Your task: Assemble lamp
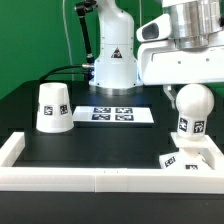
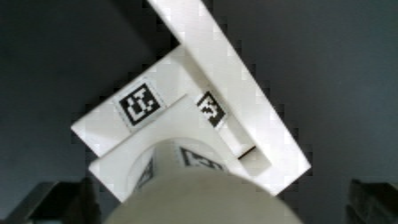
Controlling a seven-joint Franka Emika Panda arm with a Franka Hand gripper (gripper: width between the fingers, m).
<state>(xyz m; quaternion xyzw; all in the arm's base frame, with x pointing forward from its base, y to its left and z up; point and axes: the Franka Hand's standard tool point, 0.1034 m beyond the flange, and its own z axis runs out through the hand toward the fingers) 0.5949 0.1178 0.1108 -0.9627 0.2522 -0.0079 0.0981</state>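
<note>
With the hand (image 1: 193, 82) spread open above the bulb (image 1: 192, 103) standing on the base (image 1: 190, 155), stay down and close the fingers around the bulb.

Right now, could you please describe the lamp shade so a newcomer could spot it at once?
Start at the black table with its white rim. Toward the exterior view's left stands the white plastic truncated-cone shade, alone. Unlike the round bulb opposite, it is cup-shaped, narrow end up.

The bulb (image 1: 192, 106) stands on the base (image 1: 190, 157) in the table's (image 1: 100, 150) near corner at the exterior view's right. The shade (image 1: 53, 107) sits toward the opposite edge, the marker board (image 1: 118, 115) between, farther back.
</note>
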